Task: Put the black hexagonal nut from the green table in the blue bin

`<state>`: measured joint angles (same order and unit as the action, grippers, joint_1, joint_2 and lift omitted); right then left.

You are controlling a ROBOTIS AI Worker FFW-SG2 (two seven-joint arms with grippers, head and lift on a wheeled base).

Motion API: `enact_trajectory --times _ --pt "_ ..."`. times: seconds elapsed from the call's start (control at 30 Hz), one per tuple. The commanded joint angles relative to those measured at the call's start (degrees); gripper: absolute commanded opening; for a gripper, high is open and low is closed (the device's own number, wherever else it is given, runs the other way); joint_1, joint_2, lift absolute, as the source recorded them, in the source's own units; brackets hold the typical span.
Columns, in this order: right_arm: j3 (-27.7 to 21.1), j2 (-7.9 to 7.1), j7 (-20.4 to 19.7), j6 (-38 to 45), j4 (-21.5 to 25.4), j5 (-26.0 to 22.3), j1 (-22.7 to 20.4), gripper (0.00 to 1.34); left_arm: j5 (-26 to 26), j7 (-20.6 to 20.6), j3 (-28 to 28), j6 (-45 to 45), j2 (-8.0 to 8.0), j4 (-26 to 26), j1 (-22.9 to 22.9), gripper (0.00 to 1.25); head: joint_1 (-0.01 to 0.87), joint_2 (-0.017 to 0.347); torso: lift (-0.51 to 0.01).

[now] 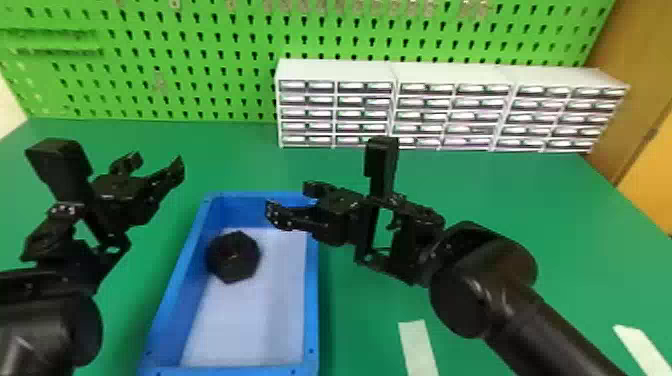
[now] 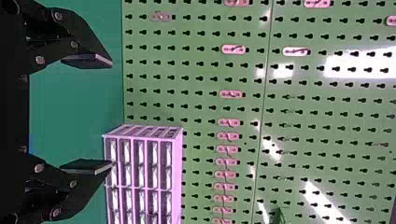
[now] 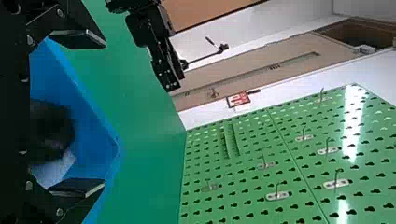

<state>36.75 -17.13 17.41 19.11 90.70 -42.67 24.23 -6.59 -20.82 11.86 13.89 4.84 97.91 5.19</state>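
- The black hexagonal nut (image 1: 234, 256) is in the blue bin (image 1: 312, 300), near its left wall.
- The right gripper (image 1: 291, 201) is open, above the far right part of the bin.
- The left gripper (image 1: 156, 162) is also open, at left over the green desk (image 1: 500, 192).

Green pegboard (image 1: 195, 60) behind white drawer units (image 1: 450, 107)

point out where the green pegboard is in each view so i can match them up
Head view: the pegboard spans the back, behind the white drawer units.
Left wrist view: ahead of the left gripper, with drawers in front of part of it.
Right wrist view: beyond the blue bin and the right gripper.
Shared landmark: the green table, whose edge borders it.
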Motion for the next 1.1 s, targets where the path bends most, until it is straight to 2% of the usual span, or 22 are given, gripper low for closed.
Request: enact_trajectory --times 0.0,0.17,0.47,0.77,1.07 --pt "-0.6 0.17 0.0 0.1 0.0 0.3 -0.2 1.11 0.0 0.0 0.0 0.0 -0.01 0.0 0.1 0.76 0.691 0.009 -0.097" --pt "-1.9 0.43 0.0 0.1 0.0 1.3 -0.7 1.11 0.0 0.0 0.0 0.0 -0.01 0.0 0.1 0.76 0.691 0.009 -0.097" --pt "-9.9 1.58 0.1 0.5 0.3 5.0 -3.8 1.11 -0.4 0.0 0.4 0.0 -0.01 0.0 -0.1 0.76 0.691 0.009 -0.097" --pt "-20.8 3.25 0.1 1.4 1.8 9.8 -8.0 1.11 -0.8 0.0 1.1 0.0 -0.01 0.0 -0.2 0.76 0.691 0.009 -0.097" --pt "-32.0 5.53 0.1 2.0 3.8 14.9 -11.7 1.11 -1.1 0.1 2.0 0.0 -0.01 0.0 -0.4 0.76 0.691 0.009 -0.097"
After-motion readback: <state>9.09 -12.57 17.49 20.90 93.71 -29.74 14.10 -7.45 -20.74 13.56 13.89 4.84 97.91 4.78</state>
